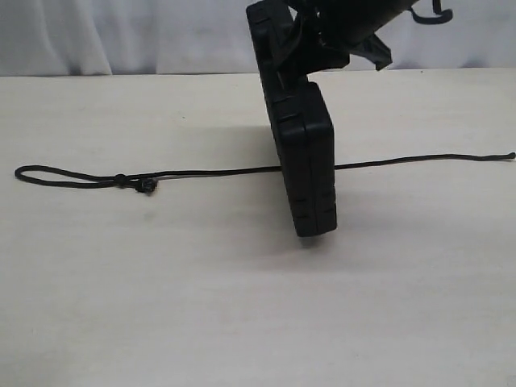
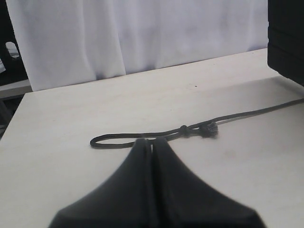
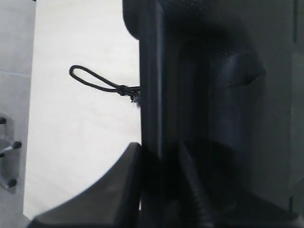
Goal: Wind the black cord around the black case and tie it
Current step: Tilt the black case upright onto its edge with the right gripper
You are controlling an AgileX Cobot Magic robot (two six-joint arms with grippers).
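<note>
The black case [image 1: 305, 153] is held on edge, its lower end near the table; whether it touches is unclear. My right gripper [image 1: 322, 40] is shut on its upper part, one finger [image 3: 133, 161] against the side of the case [image 3: 213, 71]. The black cord [image 1: 210, 172] lies straight across the table and passes behind the case, its loop end [image 1: 32, 173] far left and its knot [image 1: 145, 185] nearby. My left gripper [image 2: 152, 142] is shut and empty, well above the table. A corner of the case [image 2: 287, 38] shows there.
A white curtain [image 1: 121, 32] hangs behind the table's far edge. The cord's plain end [image 1: 511, 155] reaches the right border of the exterior view. Beside the table, grey floor and a metal stand [image 3: 7, 152] show in the right wrist view.
</note>
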